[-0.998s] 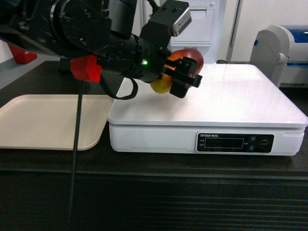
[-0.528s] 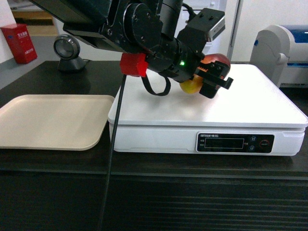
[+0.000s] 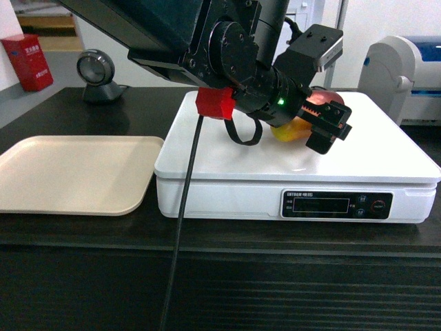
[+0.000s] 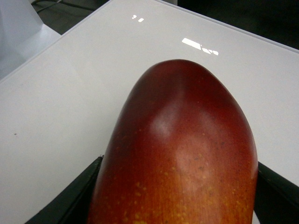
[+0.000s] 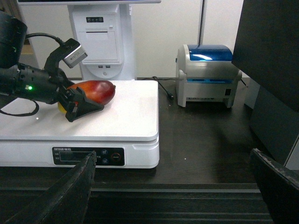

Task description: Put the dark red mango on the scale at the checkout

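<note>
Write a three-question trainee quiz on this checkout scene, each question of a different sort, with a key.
1. True or false: the left gripper is shut on the dark red mango.
2. Multiple choice: the mango is over which surface? A) the beige tray B) the scale C) the blue-lidded printer
3. Fill in: the right gripper's fingers hold ____.

Key: 1 false. 2 B. 3 nothing; they stand wide open in front of the checkout.
</note>
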### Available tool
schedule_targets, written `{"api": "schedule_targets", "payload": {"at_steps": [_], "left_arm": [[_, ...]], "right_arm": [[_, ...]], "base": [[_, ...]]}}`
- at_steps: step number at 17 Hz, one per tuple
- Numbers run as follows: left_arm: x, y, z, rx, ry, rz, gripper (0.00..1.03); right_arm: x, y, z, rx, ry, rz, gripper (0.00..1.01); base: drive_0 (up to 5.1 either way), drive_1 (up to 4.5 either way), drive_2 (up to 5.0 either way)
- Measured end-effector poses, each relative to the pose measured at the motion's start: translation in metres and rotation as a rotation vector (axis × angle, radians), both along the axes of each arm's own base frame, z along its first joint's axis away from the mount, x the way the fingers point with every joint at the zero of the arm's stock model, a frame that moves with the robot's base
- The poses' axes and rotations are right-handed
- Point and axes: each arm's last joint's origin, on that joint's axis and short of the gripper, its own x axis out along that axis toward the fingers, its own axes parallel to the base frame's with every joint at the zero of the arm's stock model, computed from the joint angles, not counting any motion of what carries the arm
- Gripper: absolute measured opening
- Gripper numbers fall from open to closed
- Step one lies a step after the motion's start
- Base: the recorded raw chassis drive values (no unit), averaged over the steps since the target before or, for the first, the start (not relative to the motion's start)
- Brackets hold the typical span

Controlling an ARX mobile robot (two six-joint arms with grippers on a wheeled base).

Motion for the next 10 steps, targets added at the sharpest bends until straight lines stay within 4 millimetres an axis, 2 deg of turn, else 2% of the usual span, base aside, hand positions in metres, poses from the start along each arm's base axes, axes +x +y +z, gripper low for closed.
{"api": "schedule_targets", "payload": {"at_steps": [1,2,5,6,10], "left_arm": [[0.001,0.000,0.001,-0.005,-0.008,0.000,0.96],[0.001,0.000,0.002,-0.011,-0.018,-0.002,0.99],[-0.002,0.002,0.007,-0.038,-0.051,0.000,0.98],[-0.006,0.004,0.015,-0.065,-0.065,0.006,0.98],[-0.024,0.022,0.082,-0.262,-0.219,0.050,0.98]], "right_arm": [[0.000,0.000,0.000,0.000,0.000,0.000,0.98],[0.000,0.000,0.000,0.000,0.000,0.000,0.98],[0.000,0.000,0.000,0.000,0.000,0.000,0.98],[0.000,0.000,0.000,0.000,0.000,0.000,0.98],[0.000,0.000,0.000,0.000,0.000,0.000,0.98]], "base": [[0.0,0.00,0.0],[0.0,0.00,0.0],[0.0,0.00,0.0],[0.0,0.00,0.0],[0.0,0.00,0.0]]}}
